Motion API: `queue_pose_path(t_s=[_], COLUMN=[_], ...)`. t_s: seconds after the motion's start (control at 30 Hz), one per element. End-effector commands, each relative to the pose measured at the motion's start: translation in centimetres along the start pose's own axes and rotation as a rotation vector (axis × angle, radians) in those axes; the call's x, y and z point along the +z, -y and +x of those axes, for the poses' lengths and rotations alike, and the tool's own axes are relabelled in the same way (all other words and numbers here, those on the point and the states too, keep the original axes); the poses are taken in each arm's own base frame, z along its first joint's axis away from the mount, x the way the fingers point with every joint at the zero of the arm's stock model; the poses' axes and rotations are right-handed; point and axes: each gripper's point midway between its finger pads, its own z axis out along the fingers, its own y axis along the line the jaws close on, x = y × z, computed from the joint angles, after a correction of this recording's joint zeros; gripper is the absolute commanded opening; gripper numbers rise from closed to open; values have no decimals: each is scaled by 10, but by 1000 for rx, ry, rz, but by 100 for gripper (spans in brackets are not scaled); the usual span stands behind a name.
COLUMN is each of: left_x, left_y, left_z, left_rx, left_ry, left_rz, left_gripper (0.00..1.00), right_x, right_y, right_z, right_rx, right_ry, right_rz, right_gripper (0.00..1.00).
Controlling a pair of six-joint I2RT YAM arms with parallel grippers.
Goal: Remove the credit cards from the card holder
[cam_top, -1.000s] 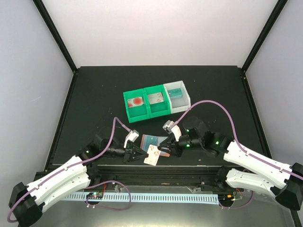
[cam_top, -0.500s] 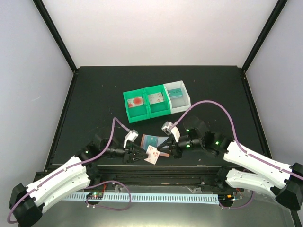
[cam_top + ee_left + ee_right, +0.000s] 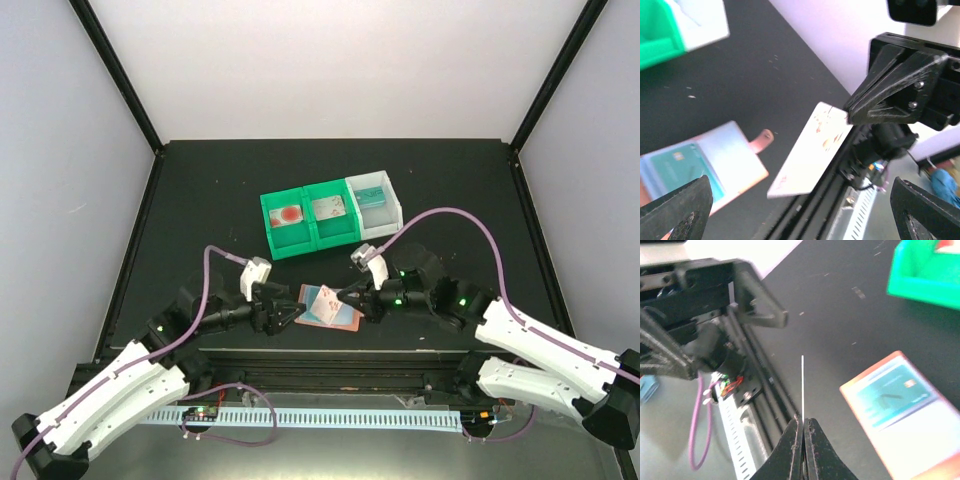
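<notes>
My right gripper's fingers (image 3: 792,440) are pressed flat together on the thin white plastic card with red marks (image 3: 810,155), pinching it by one end. From my right wrist camera the card shows only as a thin white line, edge-on, rising from the fingertips. It hangs clear of the table, tilted, just above the near edge of the card holder.

The left gripper (image 3: 290,316) faces that card from the other side with its fingers (image 3: 675,210) spread wide. They touch nothing, and the card's free end sits near the gap between them.

The small flat folding card holder (image 3: 342,318), with pale blue pockets and a salmon-brown leather border, lies open on the black tabletop (image 3: 200,220) between the two grippers, its small side tab sticking out. A teal plastic card (image 3: 887,399) is tucked in one of its pockets.

Farther back, well apart from the holder, stands a row of plastic trays (image 3: 330,232), two green and one white, each with something flat inside.
</notes>
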Motion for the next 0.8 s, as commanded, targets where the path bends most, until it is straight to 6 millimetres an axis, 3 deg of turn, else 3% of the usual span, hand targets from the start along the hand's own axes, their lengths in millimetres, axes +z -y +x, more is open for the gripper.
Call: queue_pose_path(t_s=[0.0,0.13,0.33,0.77], left_x=[-16,-17,-6,17], left_y=[-20,-29,-52,-87], left_z=[-22,-21,-2,37], left_rx=[-11,-20,-51,-107], left_ry=[111,115,69,-45], left_rz=[-170,-211,-264,-323], left_gripper=[99,99,99,99], right_x=[-16,-26,-43,-18], right_y=[35,53,86,158], right_z=[-34,-54,-90,-145], right_rx=[41,76,132,216], right_ry=[128,208,381,498], right_rz=[244,347,484,652], right_gripper=[1,1,1,1])
